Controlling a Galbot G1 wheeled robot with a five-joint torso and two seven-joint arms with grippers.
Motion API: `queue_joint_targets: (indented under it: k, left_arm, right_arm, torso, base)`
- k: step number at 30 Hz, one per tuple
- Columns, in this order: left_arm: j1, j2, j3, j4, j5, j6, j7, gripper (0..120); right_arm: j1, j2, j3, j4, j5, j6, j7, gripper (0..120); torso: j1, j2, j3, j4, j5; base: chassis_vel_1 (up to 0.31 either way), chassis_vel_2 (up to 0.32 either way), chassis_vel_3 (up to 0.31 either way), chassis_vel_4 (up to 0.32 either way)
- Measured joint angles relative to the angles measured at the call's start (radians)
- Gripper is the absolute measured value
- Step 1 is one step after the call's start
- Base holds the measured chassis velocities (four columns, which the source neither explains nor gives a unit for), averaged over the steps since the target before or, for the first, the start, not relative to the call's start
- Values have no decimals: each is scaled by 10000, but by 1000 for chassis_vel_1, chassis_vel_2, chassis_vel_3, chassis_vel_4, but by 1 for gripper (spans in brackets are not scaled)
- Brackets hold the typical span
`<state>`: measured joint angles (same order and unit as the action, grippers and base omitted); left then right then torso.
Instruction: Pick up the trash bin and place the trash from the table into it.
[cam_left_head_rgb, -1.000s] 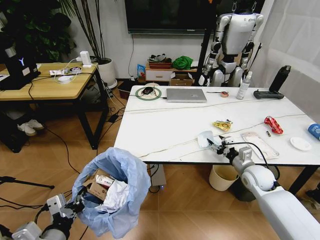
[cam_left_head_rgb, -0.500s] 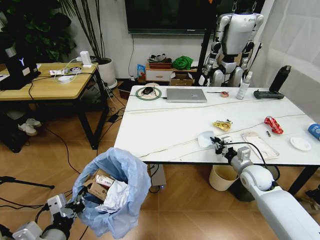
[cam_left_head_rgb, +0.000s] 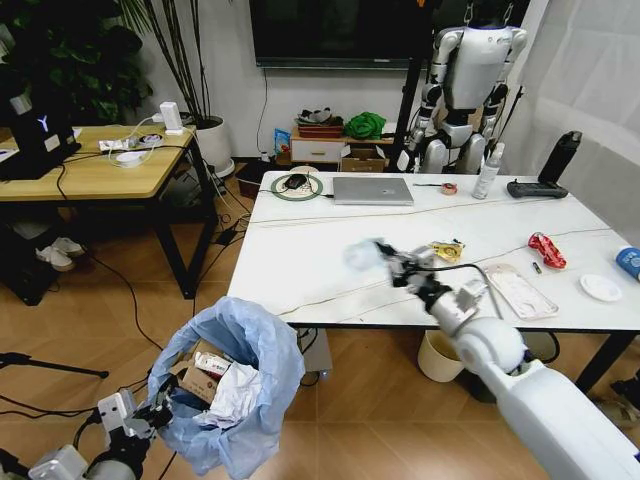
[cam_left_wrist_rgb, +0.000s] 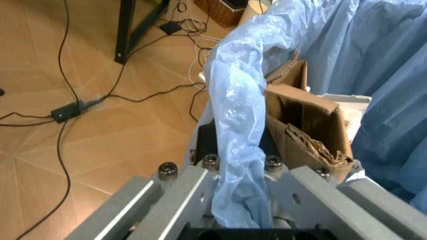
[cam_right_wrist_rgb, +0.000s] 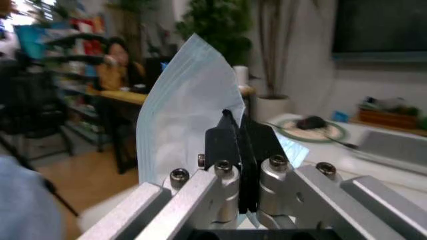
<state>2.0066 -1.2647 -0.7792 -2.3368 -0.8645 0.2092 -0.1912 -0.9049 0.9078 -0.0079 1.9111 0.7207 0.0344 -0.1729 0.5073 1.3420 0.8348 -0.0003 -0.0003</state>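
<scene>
Partway through, judging by the load: trash bin at seven o'clock off the table, pinched by its blue liner in the left end effector, already holding cardboard and crumpled tissue. Right end effector lifted over the table's near edge, pressed together on a pale blue-white scrap. Left to clear toward three o'clock: yellow wrapper, clear packaging, crushed red can, white lid, blue can.
</scene>
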Motion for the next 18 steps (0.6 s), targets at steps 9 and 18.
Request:
queue_joint_targets:
  k: [9,18]
  left_arm:
    - [-33,-146,27,1,81,22,2,0]
    - [-125,-267,56,9,99,84,-47,0]
  right_arm:
    - [2082,283,-3790,898,1062,790,25,0]
    - [2819,931,-5925,365,576,1002,-45,0]
  torso:
    - [0,-1,0,2,0]
    - [0,0,0,0,0]
  base:
    - [0,0,0,0]
    - [0,0,0,0]
